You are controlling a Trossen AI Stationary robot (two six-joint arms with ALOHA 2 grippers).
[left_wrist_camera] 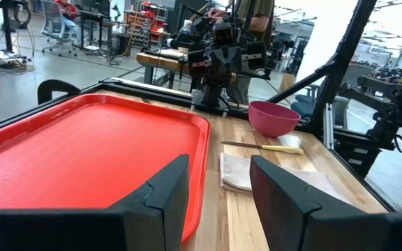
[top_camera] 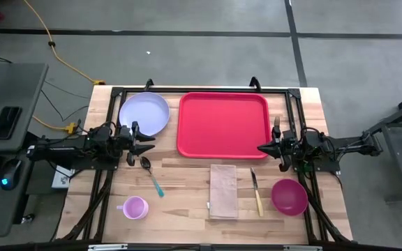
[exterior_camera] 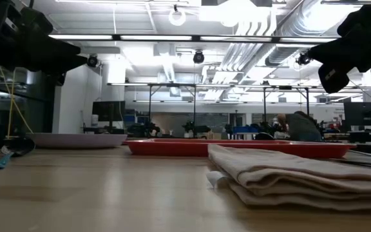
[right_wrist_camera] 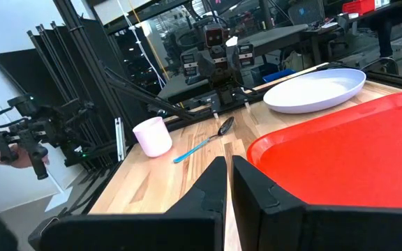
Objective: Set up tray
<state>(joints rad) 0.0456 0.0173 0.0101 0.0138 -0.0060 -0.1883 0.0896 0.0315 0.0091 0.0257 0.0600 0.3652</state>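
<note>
The bright red tray (top_camera: 223,124) lies flat at the table's far middle; it also shows as tray (left_wrist_camera: 82,153) and tray (right_wrist_camera: 340,146). My left gripper (top_camera: 144,145) hovers open just off the tray's left edge, pointing right, beside the lavender plate (top_camera: 144,115). In its wrist view the left gripper (left_wrist_camera: 218,192) has a wide gap. My right gripper (top_camera: 262,148) hovers shut at the tray's right edge, pointing left. Only a slit shows between the fingers of the right gripper (right_wrist_camera: 229,181). Neither touches anything.
A tan folded napkin (top_camera: 223,190), a knife (top_camera: 256,192) and a magenta bowl (top_camera: 289,196) lie near the table's near right. A teal-handled spoon (top_camera: 150,174) and a pale pink cup (top_camera: 135,207) sit near left. A fork (top_camera: 276,125) lies right of the tray.
</note>
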